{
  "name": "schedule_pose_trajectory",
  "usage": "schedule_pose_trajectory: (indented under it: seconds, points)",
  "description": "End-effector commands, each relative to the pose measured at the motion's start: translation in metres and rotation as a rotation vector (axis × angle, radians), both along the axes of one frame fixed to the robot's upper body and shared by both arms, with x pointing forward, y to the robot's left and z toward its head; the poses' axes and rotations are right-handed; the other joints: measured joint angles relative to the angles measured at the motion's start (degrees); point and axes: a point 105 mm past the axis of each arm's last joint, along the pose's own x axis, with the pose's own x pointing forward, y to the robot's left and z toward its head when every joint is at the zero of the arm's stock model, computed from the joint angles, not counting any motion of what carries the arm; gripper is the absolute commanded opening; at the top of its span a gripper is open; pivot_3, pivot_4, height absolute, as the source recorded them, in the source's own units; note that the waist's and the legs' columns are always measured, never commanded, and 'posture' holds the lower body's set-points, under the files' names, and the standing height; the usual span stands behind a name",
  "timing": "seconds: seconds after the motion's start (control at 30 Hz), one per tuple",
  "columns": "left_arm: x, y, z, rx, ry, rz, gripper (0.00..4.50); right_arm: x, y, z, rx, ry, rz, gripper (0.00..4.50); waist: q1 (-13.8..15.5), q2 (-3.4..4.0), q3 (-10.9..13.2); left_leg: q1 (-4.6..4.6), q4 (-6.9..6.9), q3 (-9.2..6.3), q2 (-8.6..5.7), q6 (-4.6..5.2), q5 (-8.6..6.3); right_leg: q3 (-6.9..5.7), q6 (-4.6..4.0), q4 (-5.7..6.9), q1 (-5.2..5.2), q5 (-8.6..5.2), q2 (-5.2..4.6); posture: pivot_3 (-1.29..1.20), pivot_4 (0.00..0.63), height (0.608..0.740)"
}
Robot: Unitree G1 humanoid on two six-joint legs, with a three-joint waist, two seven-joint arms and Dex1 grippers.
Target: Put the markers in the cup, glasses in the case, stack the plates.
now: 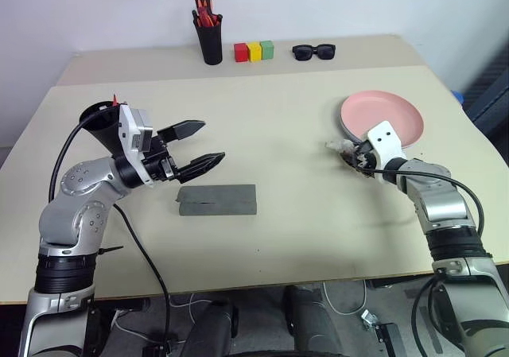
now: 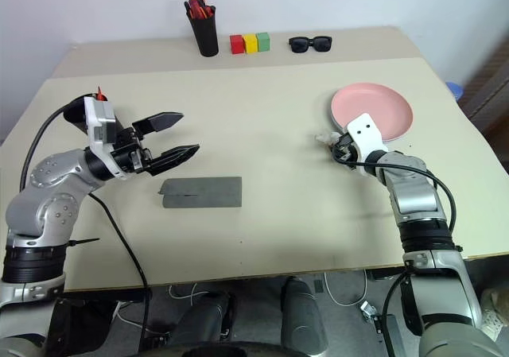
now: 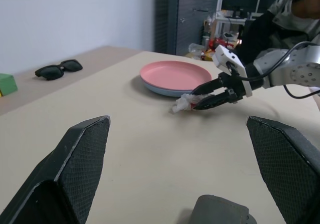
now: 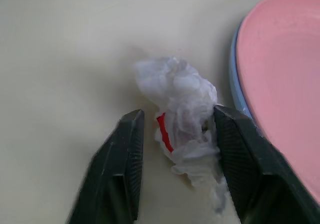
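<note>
Right gripper [image 4: 175, 134] is low on the beige table [image 1: 302, 222], its two black fingers [image 4: 120, 169] straddling a crumpled white wad of tissue or plastic [image 4: 182, 104] with a red patch showing inside. One finger touches the wad, the other stands just off it; jaws part-way in, not clamped that I can tell. Just beside that gripper, on its outer side, the pink round shallow plate [image 1: 383, 117] sits on top of the light blue plate [image 4: 236, 79], only the blue rim visible.

Left gripper [image 1: 189, 145] hovers above the table, fingers spread wide, nothing between them. The flat grey felt-like rectangular glasses case [image 1: 217, 199] lies flat just below and ahead of its fingertips. Behind the left wrist is the black tapered plastic cup [image 1: 99, 125], a red marker tip [image 1: 115, 100] poking above its rim.

Far edge, well apart from both grippers: straight black pen holder with bunched orange-red markers [image 1: 209, 31], red, yellow and green blocks [image 1: 254, 51] in a row, chunky black sunglasses [image 1: 313, 52].

Wire-frame glasses: can't tell where they are.

A person in dark clothing [image 3: 280, 22] shows beyond the right arm.
</note>
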Motion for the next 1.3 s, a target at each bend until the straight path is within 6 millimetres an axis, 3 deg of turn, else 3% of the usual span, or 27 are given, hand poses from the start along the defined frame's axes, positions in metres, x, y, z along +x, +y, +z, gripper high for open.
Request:
schedule_pose_trajectory:
  seconds: [0.03, 0.07, 0.2, 0.33, 0.4, 0.47, 0.57, 0.67, 0.77, 0.9, 0.97, 1.1, 1.2, 1.3]
  points:
    - [-0.004, -0.001, 0.011, 0.016, -0.051, -0.001, 4.50, 0.003, -0.001, 0.001, -0.039, -0.011, 0.001, 0.41, 0.0, 0.00, 0.0, 0.00, -0.01, 0.00, 0.00, 0.00, 0.00, 0.00, 0.00, 0.00, 0.00, 0.00, 0.00, 0.00, 0.150, 0.740]
    - [-0.004, -0.001, 0.011, 0.016, -0.051, -0.001, 4.50, 0.003, 0.000, 0.000, -0.040, -0.009, 0.005, 0.09, 0.0, -0.01, 0.0, 0.00, 0.00, 0.00, 0.00, 0.00, 0.00, 0.00, 0.00, 0.00, 0.00, 0.00, 0.00, 0.00, 0.150, 0.740]
    - [-0.004, 0.000, 0.010, 0.015, -0.045, 0.001, 4.50, 0.001, 0.005, 0.002, -0.005, 0.002, 0.034, 0.09, 0.0, -0.02, 0.0, 0.01, 0.01, 0.00, 0.00, 0.00, 0.00, 0.00, 0.00, 0.00, 0.02, 0.00, 0.00, 0.00, 0.150, 0.740]
    - [-0.004, 0.000, 0.010, 0.011, -0.046, 0.002, 4.50, -0.005, 0.032, 0.040, 0.237, -0.031, 0.171, 0.09, -0.2, -0.02, 0.0, 0.01, 0.00, -0.01, 0.01, 0.00, 0.00, 0.00, 0.00, 0.00, 0.02, 0.00, 0.00, 0.00, 0.150, 0.740]
    - [-0.003, -0.001, 0.010, 0.010, -0.047, 0.002, 4.50, -0.002, 0.033, 0.059, 0.304, -0.077, 0.166, 0.09, -0.4, 0.00, 0.0, 0.01, -0.01, -0.02, 0.02, 0.00, 0.00, 0.00, 0.00, 0.00, 0.01, 0.00, 0.01, 0.00, 0.150, 0.740]
    - [-0.003, -0.002, 0.010, 0.006, -0.048, 0.001, 4.50, 0.005, 0.026, 0.076, 0.316, -0.152, 0.118, 0.09, -0.3, 0.01, 0.0, 0.01, 0.00, -0.01, 0.02, 0.00, 0.00, 0.00, 0.00, 0.01, 0.00, 0.00, 0.00, 0.00, 0.150, 0.740]
    - [-0.003, -0.003, 0.009, 0.002, -0.050, -0.001, 4.50, 0.020, -0.004, 0.098, 0.279, -0.297, -0.047, 0.09, -0.1, 0.01, 0.0, -0.01, 0.01, -0.01, 0.00, 0.00, 0.00, 0.00, 0.00, 0.00, 0.00, 0.00, 0.00, 0.00, 0.150, 0.740]
    - [-0.003, -0.003, 0.009, 0.001, -0.052, 0.002, 4.50, 0.030, -0.033, 0.092, 0.175, -0.316, -0.183, 0.09, 0.4, -0.02, 0.0, -0.01, -0.01, -0.01, 0.00, 0.00, 0.00, 0.00, 0.00, -0.03, 0.01, 0.00, 0.00, 0.00, 0.150, 0.740]
    - [-0.003, -0.003, 0.009, 0.002, -0.053, 0.005, 4.50, 0.033, -0.039, 0.081, 0.115, -0.292, -0.195, 1.54, 0.9, -0.02, 0.0, -0.02, -0.01, 0.01, -0.01, 0.01, 0.00, 0.00, 0.00, -0.06, 0.01, 0.00, 0.00, 0.00, 0.150, 0.740]
    - [-0.004, -0.002, 0.008, 0.003, -0.054, 0.011, 4.50, 0.036, -0.036, 0.083, 0.078, -0.321, -0.189, 3.64, 0.7, 0.03, 0.0, -0.01, -0.02, 0.05, 0.00, 0.00, 0.00, 0.03, 0.00, -0.03, -0.02, 0.01, 0.00, 0.00, 0.150, 0.740]
    - [-0.005, -0.001, 0.008, 0.001, -0.054, 0.015, 4.50, 0.037, -0.033, 0.099, 0.109, -0.395, -0.186, 4.47, 0.7, 0.03, 0.0, 0.00, -0.03, 0.05, 0.00, 0.00, 0.00, 0.03, 0.00, -0.03, -0.02, 0.01, 0.01, 0.00, 0.150, 0.740]
    - [-0.007, 0.002, 0.008, -0.015, -0.050, 0.027, 4.50, 0.022, 0.005, 0.129, 0.318, -0.475, 0.050, 4.47, 0.6, 0.03, 0.0, 0.00, -0.03, 0.05, 0.02, 0.00, 0.00, 0.05, 0.00, -0.03, -0.02, 0.01, 0.02, 0.00, 0.150, 0.740]
    - [-0.014, 0.011, 0.003, -0.006, -0.040, 0.040, 4.50, -0.008, 0.040, 0.131, 0.420, -0.435, 0.312, 4.47, 0.8, 0.02, 0.0, -0.01, -0.05, 0.03, 0.05, 0.01, -0.01, 0.04, 0.00, -0.04, -0.02, 0.00, 0.04, 0.00, 0.150, 0.740]
    - [-0.019, 0.016, 0.000, 0.000, -0.032, 0.056, 4.50, -0.042, 0.067, 0.118, 0.444, -0.298, 0.549, 4.47, 1.0, 0.02, 0.0, -0.01, -0.05, -0.01, 0.06, 0.05, -0.04, 0.04, 0.00, -0.05, -0.01, 0.00, 0.03, 0.00, 0.150, 0.740]
